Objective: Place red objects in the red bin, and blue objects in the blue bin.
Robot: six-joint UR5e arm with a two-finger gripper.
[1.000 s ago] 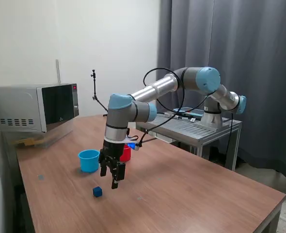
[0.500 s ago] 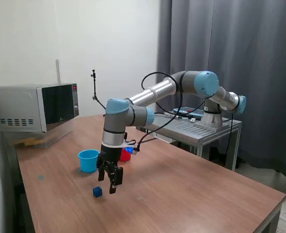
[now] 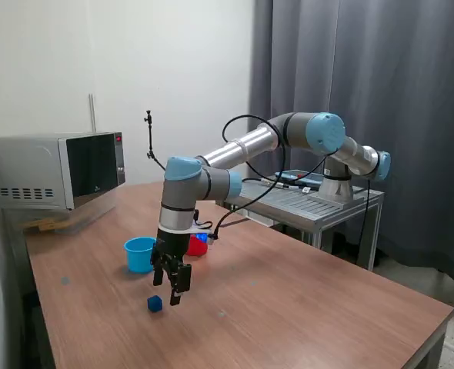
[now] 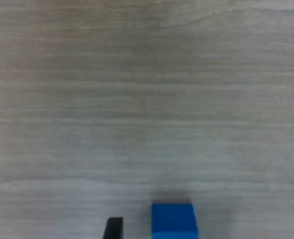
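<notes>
While jaws hang spread, blue cube [image 4: 173, 219] sits below — untouched.

The arm is seen extended from its base at the exterior view's right, across toward the exterior view's left, with the elbow raised high and the forearm sloped downward. The wrist is bent so that the gripper [image 3: 172, 291] is pointed straight down, held just above the surface. The fingers [image 4: 113, 229] are spread apart, with nothing clamped between them.
</notes>
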